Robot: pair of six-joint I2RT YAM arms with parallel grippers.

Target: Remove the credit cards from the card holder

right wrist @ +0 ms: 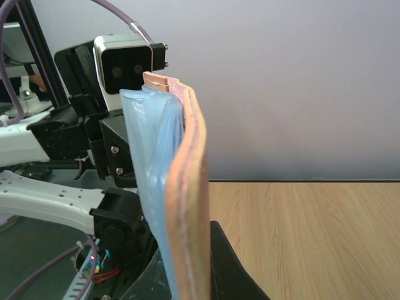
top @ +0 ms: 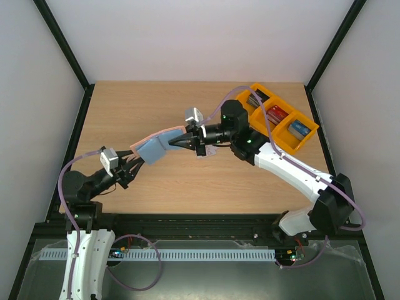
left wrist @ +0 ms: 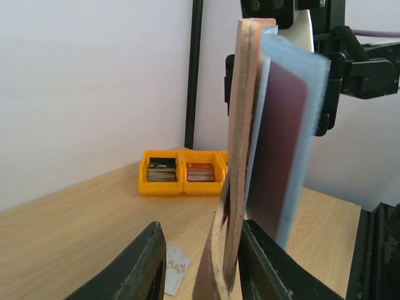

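Observation:
The card holder (top: pixel 155 147), pinkish-tan outside and light blue inside, hangs in the air between both grippers, above the table's middle left. My right gripper (top: pixel 174 142) is shut on its right end; in the right wrist view (right wrist: pixel 184 250) the fingers press both sides of the holder (right wrist: pixel 187 187). My left gripper (top: pixel 133 161) is open around the other end; in the left wrist view (left wrist: pixel 201 226) the holder (left wrist: pixel 250 125) rests against the right finger only. Two overlapping whitish credit cards with reddish marks (left wrist: pixel 175 267) lie on the table, under the right arm (top: pixel 209 151). A dark red card shows inside the holder.
Orange bins (top: pixel 281 119) with dark, red and blue boxes stand at the back right, also in the left wrist view (left wrist: pixel 181 172). A black frame post rises behind them. The right arm stretches across the table's middle.

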